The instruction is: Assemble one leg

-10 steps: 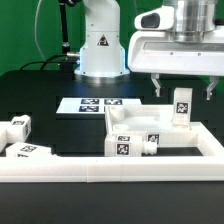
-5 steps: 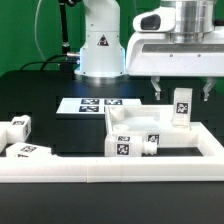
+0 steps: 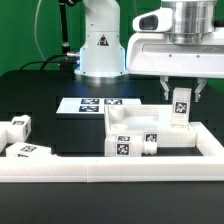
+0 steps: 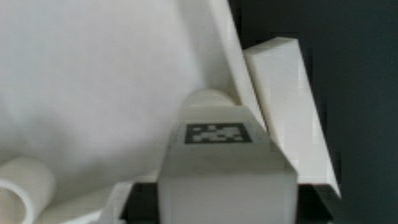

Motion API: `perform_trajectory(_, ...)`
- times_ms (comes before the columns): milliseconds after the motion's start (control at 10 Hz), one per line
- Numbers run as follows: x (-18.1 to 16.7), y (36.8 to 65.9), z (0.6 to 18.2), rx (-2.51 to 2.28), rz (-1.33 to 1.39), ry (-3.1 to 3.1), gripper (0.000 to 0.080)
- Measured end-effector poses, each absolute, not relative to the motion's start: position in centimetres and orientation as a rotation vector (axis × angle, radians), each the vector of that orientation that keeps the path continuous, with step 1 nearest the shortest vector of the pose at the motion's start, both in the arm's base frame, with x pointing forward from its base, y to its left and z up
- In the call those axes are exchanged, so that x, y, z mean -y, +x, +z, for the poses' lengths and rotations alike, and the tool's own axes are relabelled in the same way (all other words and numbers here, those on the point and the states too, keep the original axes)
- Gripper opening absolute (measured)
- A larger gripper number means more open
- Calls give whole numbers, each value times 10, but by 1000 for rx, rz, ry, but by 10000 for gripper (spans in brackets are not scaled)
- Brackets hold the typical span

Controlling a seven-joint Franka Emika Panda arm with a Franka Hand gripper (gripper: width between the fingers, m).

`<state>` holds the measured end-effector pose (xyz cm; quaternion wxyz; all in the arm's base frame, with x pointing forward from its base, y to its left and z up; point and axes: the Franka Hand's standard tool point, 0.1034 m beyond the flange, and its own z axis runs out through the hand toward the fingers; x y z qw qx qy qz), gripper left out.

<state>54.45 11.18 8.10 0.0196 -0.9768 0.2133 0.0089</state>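
The leg [image 3: 181,106] is a small white post with a fiducial tag, standing upright at the corner of the flat white square panel [image 3: 128,124] on the exterior view's right. My gripper [image 3: 181,92] comes down from above, with one finger on each side of the leg. In the wrist view the leg [image 4: 222,170] fills the space between the jaws. The dark pads [image 4: 143,200] lie against its two sides, so the gripper is shut on the leg. The panel [image 4: 107,80] lies behind it.
Two more white legs [image 3: 18,128] [image 3: 28,152] lie at the exterior view's left. Another short white part [image 3: 152,143] lies by the panel's front. The long white border rail [image 3: 110,170] runs along the front. The marker board [image 3: 95,104] and robot base [image 3: 100,45] are behind.
The two fingers have drawn inward from a wider spread and now sit close against the leg. The leg and the panel have shifted slightly to the left.
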Motion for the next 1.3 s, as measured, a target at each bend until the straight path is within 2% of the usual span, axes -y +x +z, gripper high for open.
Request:
perform_trajectory(500,-111,542,79,-1477,21,-2626,287)
perform_trajectory(1000,-113,542,80,-1859,55,-2364,287)
perform_trajectory(1300,-113,543,78,-2215,91,-1995,287)
